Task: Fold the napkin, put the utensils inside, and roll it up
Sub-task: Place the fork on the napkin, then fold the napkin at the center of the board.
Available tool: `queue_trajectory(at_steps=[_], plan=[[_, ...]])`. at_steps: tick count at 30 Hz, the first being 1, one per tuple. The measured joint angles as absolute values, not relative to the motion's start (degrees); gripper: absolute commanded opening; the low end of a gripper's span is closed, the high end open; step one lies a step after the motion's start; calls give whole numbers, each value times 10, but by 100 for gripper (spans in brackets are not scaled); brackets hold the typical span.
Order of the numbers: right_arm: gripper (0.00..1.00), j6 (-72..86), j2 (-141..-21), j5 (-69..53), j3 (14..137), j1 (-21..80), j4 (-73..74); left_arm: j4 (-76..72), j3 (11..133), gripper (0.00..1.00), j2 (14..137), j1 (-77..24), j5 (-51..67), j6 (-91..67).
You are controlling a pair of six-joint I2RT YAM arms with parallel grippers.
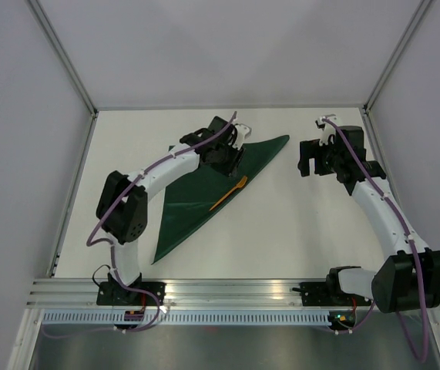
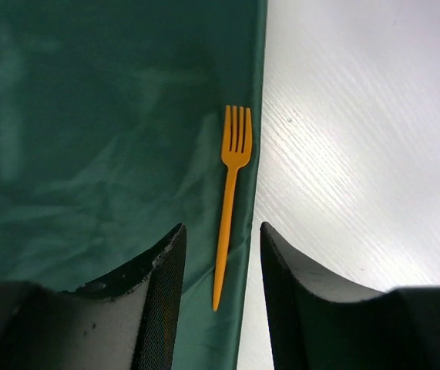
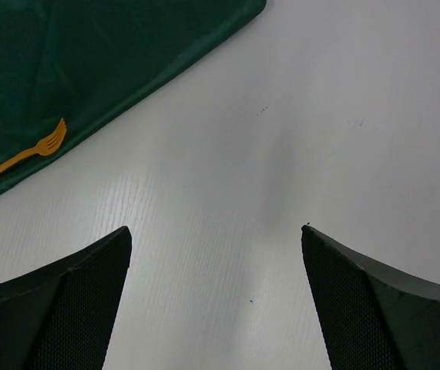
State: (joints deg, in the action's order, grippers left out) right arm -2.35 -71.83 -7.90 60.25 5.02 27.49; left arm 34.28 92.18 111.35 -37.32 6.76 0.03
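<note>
Napkin [image 1: 196,200] — dark green cloth folded to a triangle, left of centre on the table [image 1: 304,231]; probably soft, light and prone to slump, so best pinched at a corner. Orange fork [image 2: 229,216] lies on it just inside the right edge. Left gripper [image 2: 221,235] hovers over the fork, jaws parted, empty — right gripper [image 3: 216,235] spread wide, off to the right.
</note>
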Motion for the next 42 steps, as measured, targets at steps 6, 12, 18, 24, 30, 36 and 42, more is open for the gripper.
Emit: queue_trajectory(at_steps=[6, 12, 18, 24, 30, 36, 42], plan=[[89, -51, -708, -97, 606, 118, 267, 353, 893, 50, 936, -350, -13, -88], [83, -60, -725, -76, 621, 307, 236, 388, 875, 52, 697, -341, -108, -175], [75, -61, -794, -26, 621, 526, 159, 451, 876, 54, 540, -342, -163, -228], [69, -84, -890, 28, 621, 701, 87, 527, 876, 54, 496, -342, -196, -258], [67, -115, -959, 43, 621, 766, 19, 565, 872, 54, 474, -342, -209, -271], [65, -150, -1004, 70, 621, 803, -47, 583, 866, 53, 456, -342, -222, -276], [60, -178, -1045, 78, 621, 840, -100, 588, 852, 53, 451, -342, -225, -281]])
